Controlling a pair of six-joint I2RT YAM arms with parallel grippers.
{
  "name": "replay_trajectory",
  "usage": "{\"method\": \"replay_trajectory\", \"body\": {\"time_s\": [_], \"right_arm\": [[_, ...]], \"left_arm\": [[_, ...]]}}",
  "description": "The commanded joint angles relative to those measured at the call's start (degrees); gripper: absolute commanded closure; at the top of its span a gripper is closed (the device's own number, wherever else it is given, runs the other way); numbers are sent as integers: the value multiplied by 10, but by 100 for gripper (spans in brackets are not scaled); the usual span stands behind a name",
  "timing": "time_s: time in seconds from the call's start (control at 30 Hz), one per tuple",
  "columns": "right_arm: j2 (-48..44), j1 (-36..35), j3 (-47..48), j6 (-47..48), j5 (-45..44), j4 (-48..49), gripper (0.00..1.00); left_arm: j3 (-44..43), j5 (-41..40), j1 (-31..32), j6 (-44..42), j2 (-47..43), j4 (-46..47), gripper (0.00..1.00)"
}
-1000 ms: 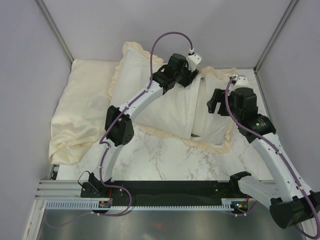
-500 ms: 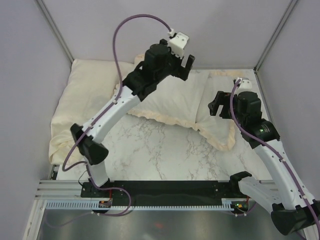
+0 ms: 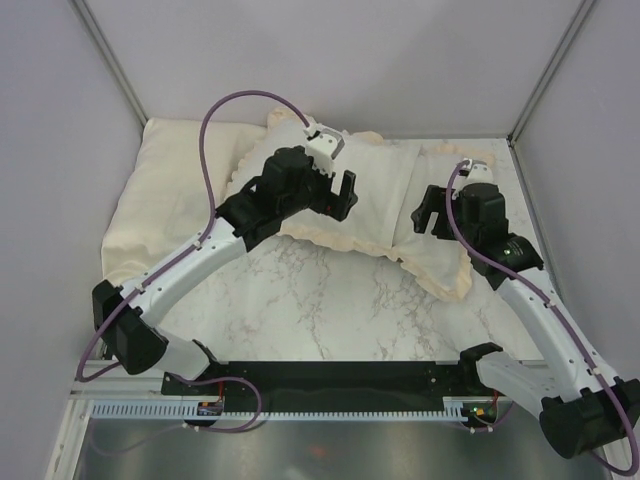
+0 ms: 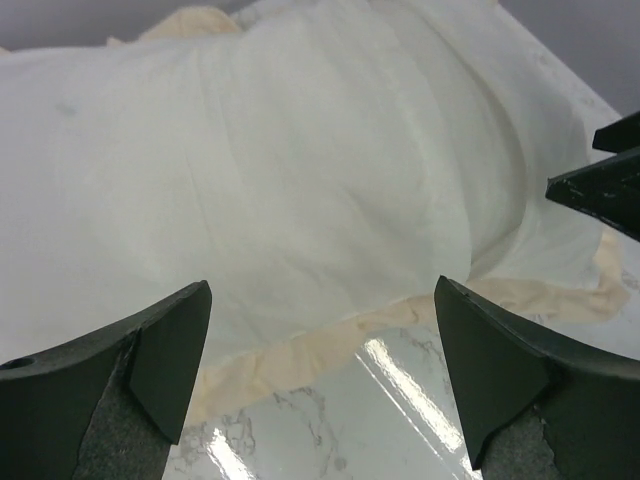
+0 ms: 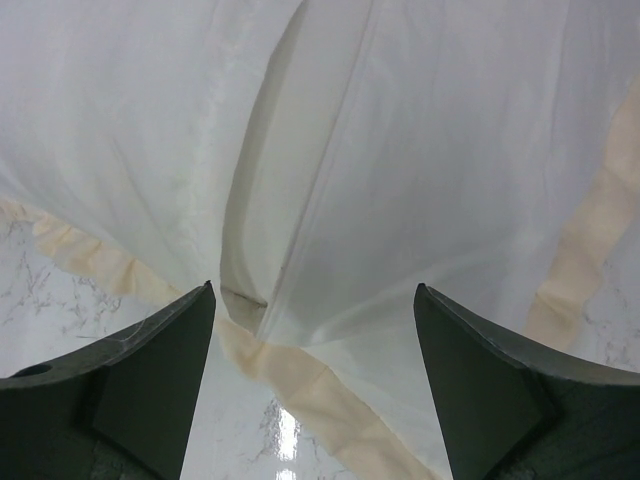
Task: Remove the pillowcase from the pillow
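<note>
Pinching the pillowcase point(image 3: 385, 185) by its frill alone should suit the wide-open left gripper point(image 4: 322, 290), while the equally wide right gripper point(image 5: 314, 288) pins the bulk.

pillowcase point(image 3: 385, 190): woven cloth, matt, whitish face smooth with faint creases; frill point(image 3: 345, 238) cream cloth, ruffled
pale-yellow cloth point(image 3: 160, 220): matt, soft, deeply creased
table point(image 3: 320, 310): marble-look top, white with grey veins, glossy, bright glare in the left wrist view
left gripper point(image 4: 320, 295), fingers point(image 4: 165, 365): black plastic, matt, fine-grained
arm links point(image 3: 190, 265): white plastic, smooth, slight sheen
near rail point(image 3: 100, 385): bare metal, dull
</note>
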State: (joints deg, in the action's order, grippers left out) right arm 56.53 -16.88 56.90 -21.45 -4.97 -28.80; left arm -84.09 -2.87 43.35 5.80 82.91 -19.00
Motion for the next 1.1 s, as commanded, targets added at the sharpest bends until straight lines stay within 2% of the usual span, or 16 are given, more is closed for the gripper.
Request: {"method": "replay_trajectory", "body": {"time_s": [0.0, 0.2, 0.27, 0.3, 0.37, 0.4, 0.43, 0.5, 0.53, 0.77, 1.07], "right_arm": [[12, -2, -18, -12, -12, 36, 12], [36, -2, -55, -13, -34, 61, 13], [43, -2, -67, -12, -41, 73, 19], [49, -2, -68, -12, -43, 74, 35], [50, -2, -75, -16, -41, 80, 55], [49, -1, -80, -17, -37, 84, 73], [48, -2, -83, -18, -35, 86, 79], [44, -2, -87, -19, -35, 88, 95], [42, -2, -89, -18, -35, 88, 100], [21, -1, -94, -21, -20, 84, 100], [-10, -2, -80, -20, -7, 67, 100]], "left_arm": [[38, 21, 11, 42, -27, 42, 1], [60, 23, 50, 42, -26, 52, 1], [60, 23, 67, 42, -17, 52, 1], [56, 23, 72, 42, -13, 52, 1], [43, 23, 87, 42, 8, 52, 1], [37, 19, 91, 47, 18, 58, 1], [29, 4, 99, 47, 28, 98, 1], [1, 0, 105, 46, 63, 104, 1], [-10, -11, 112, 45, 74, 105, 1], [-90, -62, 125, 58, 168, 93, 0], [-116, -144, 132, 56, 245, 64, 0]]}}
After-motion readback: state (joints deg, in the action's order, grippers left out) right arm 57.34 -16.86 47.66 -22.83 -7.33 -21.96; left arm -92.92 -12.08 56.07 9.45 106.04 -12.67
